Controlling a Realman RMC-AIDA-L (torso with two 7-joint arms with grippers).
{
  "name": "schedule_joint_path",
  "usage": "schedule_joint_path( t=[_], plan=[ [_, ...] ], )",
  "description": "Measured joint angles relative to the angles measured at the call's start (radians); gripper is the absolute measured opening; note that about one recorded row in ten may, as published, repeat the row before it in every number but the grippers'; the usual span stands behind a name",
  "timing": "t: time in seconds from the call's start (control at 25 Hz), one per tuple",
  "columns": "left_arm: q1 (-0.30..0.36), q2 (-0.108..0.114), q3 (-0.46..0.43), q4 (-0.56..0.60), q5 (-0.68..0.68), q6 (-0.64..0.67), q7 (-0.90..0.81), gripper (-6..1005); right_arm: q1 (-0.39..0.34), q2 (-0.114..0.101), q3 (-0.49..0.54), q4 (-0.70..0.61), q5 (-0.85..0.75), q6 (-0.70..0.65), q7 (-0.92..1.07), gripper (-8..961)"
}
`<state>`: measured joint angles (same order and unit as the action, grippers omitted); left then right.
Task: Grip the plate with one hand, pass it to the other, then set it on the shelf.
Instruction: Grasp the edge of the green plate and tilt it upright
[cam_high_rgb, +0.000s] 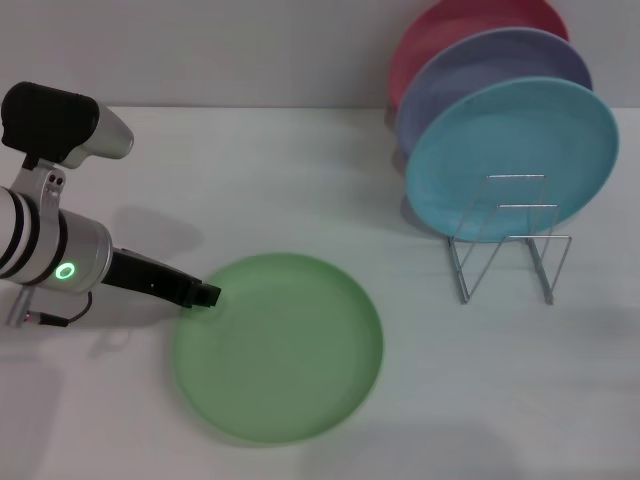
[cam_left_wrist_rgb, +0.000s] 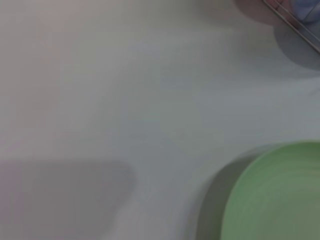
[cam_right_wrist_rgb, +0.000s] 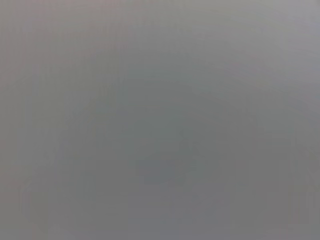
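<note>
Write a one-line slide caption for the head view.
Left end effector at the green plate's far-left rim; three plates stand in the wire rack.

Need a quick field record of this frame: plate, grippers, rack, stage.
plate: light-green plate flat on the white table
left gripper: left gripper at the plate's left rim, low over the table
right gripper: not in view
rack: wire dish rack to the plate's right, front slots free
racked plates: turquoise plate, lavender plate, red plate upright
stage: plate not lifted
</note>
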<state>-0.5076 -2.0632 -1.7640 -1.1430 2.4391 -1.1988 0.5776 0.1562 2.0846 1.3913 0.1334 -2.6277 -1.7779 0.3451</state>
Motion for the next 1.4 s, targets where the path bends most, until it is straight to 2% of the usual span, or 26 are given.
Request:
schedule_joint_path(
  t=[0.28,0.52,1.2,1.4],
  plan=[
    [-0.001,0.001,0.002,0.0,0.001,-0.003,0.0,412,0.0,0.0,0.0,-0.001,0.0,0.0,0.0,826],
    [-0.001,0.002,0.002,0.009,0.002,-0.001,0.001,451,0.0,-0.001,0.0,-0.004,0.0,0.0,0.0,825],
    [-0.003,0.0,0.001,0.022,0.001,-0.001,0.001,451,0.0,-0.002,0.0,-0.004,0.0,-0.012,0.0,825],
    [-0.003,0.0,0.002,0.024,0.002,0.0,0.002,407,0.0,-0.002,0.0,-0.004,0.0,-0.012,0.0,826]
  ],
)
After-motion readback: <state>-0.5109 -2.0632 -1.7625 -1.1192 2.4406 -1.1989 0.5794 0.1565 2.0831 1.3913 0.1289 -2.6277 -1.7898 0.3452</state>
